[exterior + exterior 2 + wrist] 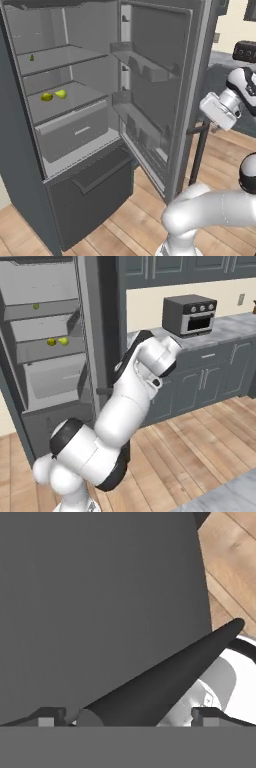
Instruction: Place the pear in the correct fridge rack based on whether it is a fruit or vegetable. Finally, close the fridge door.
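One relation mattered here: the hand [127, 719] was seen behind the door [160, 75], on its outer face, pressed up close to the long dark handle [165, 679]. In the hand view that bar ran diagonally up from between the two fingertips towards the floor [230, 567], with the flat grey outer panel of the door beside it. The fingertips stood wide apart, one on either side of the bar's near end, and nothing was gripped between them; whether the bar was touched could not be told.

The pear [61, 93] was found already lying on the lower rack [75, 102], stem to one side, just beside a rounder yellow-green fruit [46, 97]. A tiny green item [32, 58] sat alone on the upper shelf [55, 60]. The placing was therefore judged done, with only the closing left.

The door hung wide open, its inner bins turned towards the shelves. In the left base view the arm [225, 105] was seen reaching round the door's free edge. Since the hand lay on the outside, a push towards the fridge was judged the likely next move, the door being swung about its hinge until shut.
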You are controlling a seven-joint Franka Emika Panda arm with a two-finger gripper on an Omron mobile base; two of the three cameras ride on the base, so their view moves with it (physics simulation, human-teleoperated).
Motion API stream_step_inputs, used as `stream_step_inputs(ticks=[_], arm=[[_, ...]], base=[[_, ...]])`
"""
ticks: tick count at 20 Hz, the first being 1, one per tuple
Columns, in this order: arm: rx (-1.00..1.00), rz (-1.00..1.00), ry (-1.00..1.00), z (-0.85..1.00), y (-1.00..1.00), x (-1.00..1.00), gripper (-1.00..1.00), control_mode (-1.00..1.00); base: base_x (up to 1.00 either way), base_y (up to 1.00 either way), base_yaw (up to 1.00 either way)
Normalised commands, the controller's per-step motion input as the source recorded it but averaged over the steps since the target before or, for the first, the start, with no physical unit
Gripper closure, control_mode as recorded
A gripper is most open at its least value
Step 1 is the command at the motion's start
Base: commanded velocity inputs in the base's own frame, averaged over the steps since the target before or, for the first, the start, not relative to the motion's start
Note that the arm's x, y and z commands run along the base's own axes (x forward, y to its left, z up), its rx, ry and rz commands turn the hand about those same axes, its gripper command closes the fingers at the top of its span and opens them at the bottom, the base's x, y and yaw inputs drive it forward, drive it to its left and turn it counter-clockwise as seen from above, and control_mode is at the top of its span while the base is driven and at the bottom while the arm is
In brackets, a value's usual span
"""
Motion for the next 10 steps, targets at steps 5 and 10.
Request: stream_step_inputs(ticks=[5,10], arm=[[0.04,0.14,-0.2,-0.07,1.0,-0.01,-1.0,-1.0],[0.06,0.12,-0.26,0.0,1.0,0.01,-1.0,-1.0]], base=[[0.0,0.0,0.0],[0.0,0.0,0.0]])
